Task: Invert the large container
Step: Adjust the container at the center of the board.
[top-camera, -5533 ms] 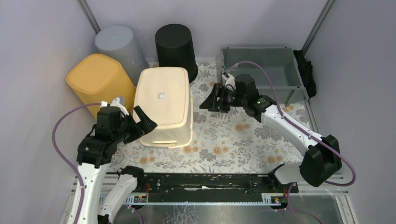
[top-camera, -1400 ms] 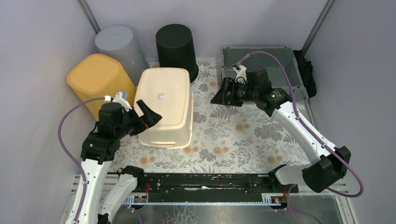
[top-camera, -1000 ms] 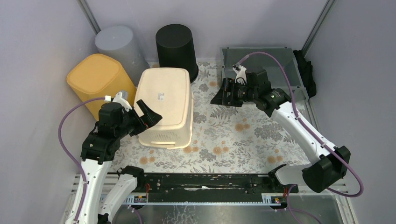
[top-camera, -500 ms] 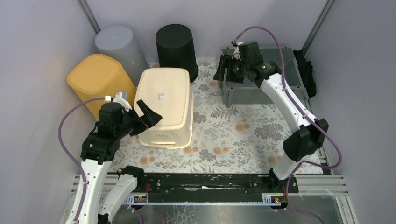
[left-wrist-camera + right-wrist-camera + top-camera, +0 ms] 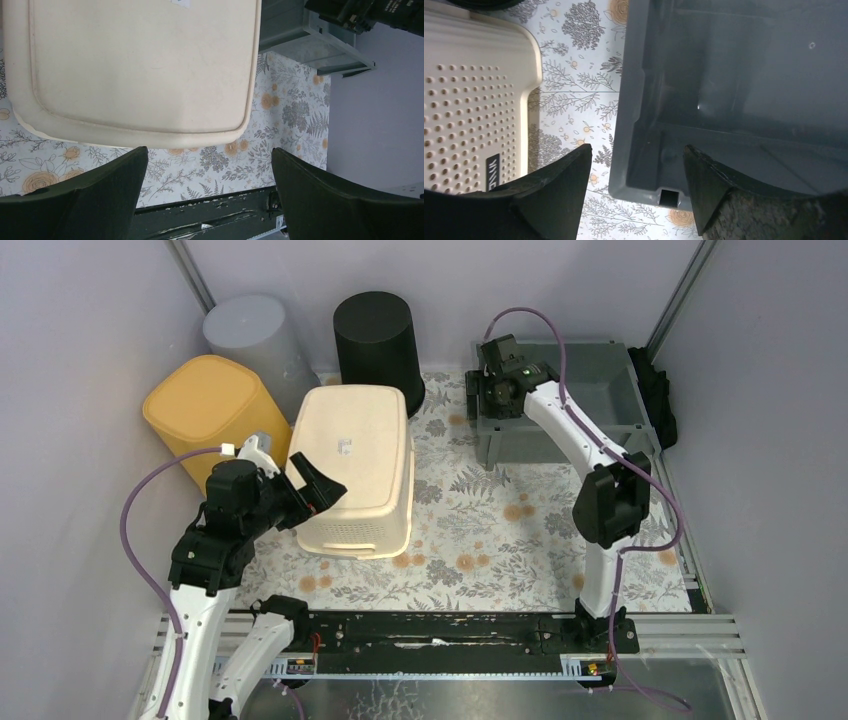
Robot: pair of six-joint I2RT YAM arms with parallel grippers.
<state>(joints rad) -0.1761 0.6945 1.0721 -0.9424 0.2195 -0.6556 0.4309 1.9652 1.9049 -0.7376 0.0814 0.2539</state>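
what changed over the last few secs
The right gripper swung from beside the cream container to the far side; its open jaws now at the grey bin's near-left corner. Nothing gripped or released. The left gripper, open, and the cream container hardly moved.

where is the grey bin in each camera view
Top external: the grey bin is at upper right, by the back wall, open side up.
Left wrist: it is in the top right corner, beyond the cream basket.
Right wrist: it fills the right half, seen from above.
Shared landmark: the cream basket, left of the bin in top external and right wrist too.
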